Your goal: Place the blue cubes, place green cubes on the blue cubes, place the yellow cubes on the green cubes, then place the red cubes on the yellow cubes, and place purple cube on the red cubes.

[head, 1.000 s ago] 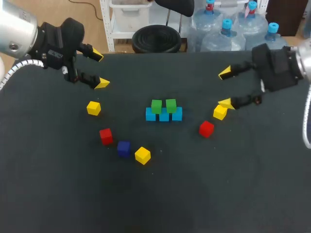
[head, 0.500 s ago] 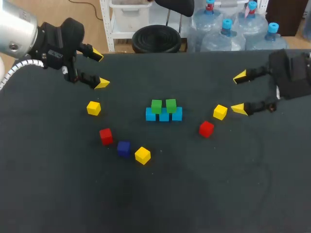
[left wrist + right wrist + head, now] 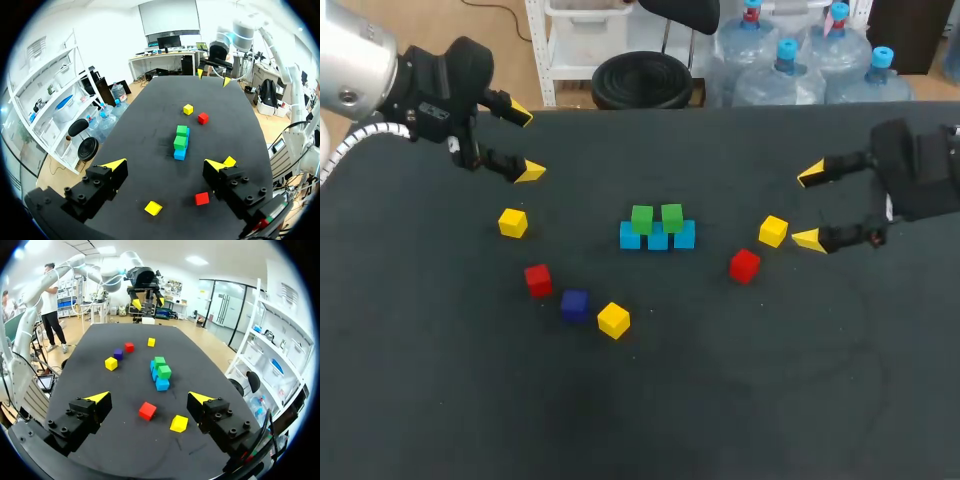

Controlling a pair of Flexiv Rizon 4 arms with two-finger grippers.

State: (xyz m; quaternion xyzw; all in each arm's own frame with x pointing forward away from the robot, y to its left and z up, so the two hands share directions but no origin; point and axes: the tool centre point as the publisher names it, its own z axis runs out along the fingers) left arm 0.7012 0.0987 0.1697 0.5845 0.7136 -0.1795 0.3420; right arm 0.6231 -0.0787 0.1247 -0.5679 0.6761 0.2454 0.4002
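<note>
Standing by the black table (image 3: 420,400), I see three blue cubes (image 3: 657,240) set slightly apart in a row near its middle, with two green cubes (image 3: 641,218) sitting side by side on top of them. The left gripper (image 3: 525,142) hangs over the far left part of the table, its two yellow-tipped fingers spread wide with nothing in them. The nearest piece to it is a yellow cube (image 3: 513,222) lying on the cloth just short of its lower fingertip and apart from it. Further toward the near edge on that side lie a red cube (image 3: 538,280), the purple cube (image 3: 574,305) close beside it, and a second yellow cube (image 3: 613,320) close beside the purple one, the three making a loose slanting line. The right gripper (image 3: 808,207) is over the right side, its fingers likewise wide apart and empty. A third yellow cube (image 3: 772,231) sits just beside its nearer fingertip, though I cannot tell whether they touch, and a second red cube (image 3: 744,265) lies near that one, a little toward the middle. Seen from the right wrist, these two loose cubes lie on the table between the spread fingers, with the stacked row further ahead
</note>
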